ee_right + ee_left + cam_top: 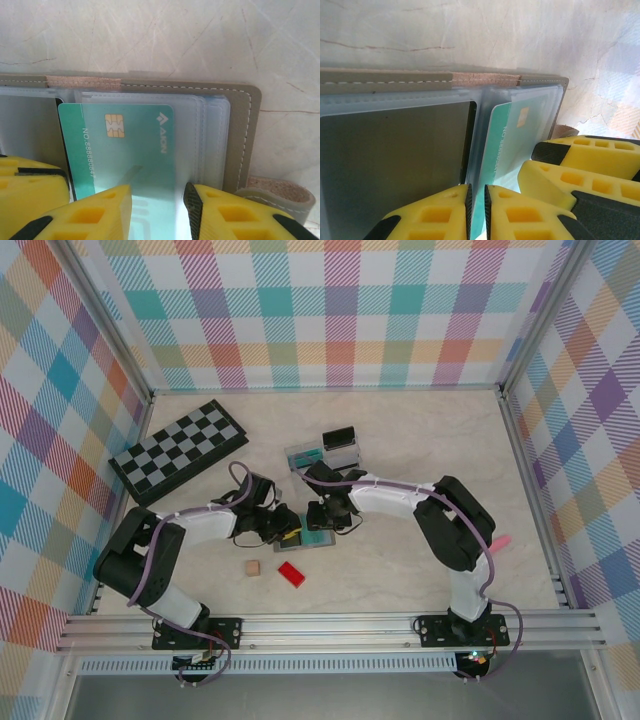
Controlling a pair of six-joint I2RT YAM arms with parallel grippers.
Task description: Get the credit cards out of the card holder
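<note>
**Findings: card holder open, both claws over its middle**

The card holder (320,539) lies opened flat on the table (420,440), its clear sleeves facing up. My claws come at it from either side.

My left claw (477,191) stands over the holder's middle fold. Its yellow pads are pressed almost together on the edge of a clear sleeve. Left of that fold, a dark card (395,160) sits inside its pocket.

My right claw (158,187) stands over the holder's right half, spread partway. A teal card (135,145) lies in the sleeve there, chip showing, and its right edge falls in the gap between my pads — I cannot confirm a pinch.

Beyond the holder, a clear compartmented container with teal and black items stands on the table. A chessboard (178,450) lies farther off to the holder's far left. On the holder's near side sit a red block (291,573) and a small wooden cube (252,567).
</note>
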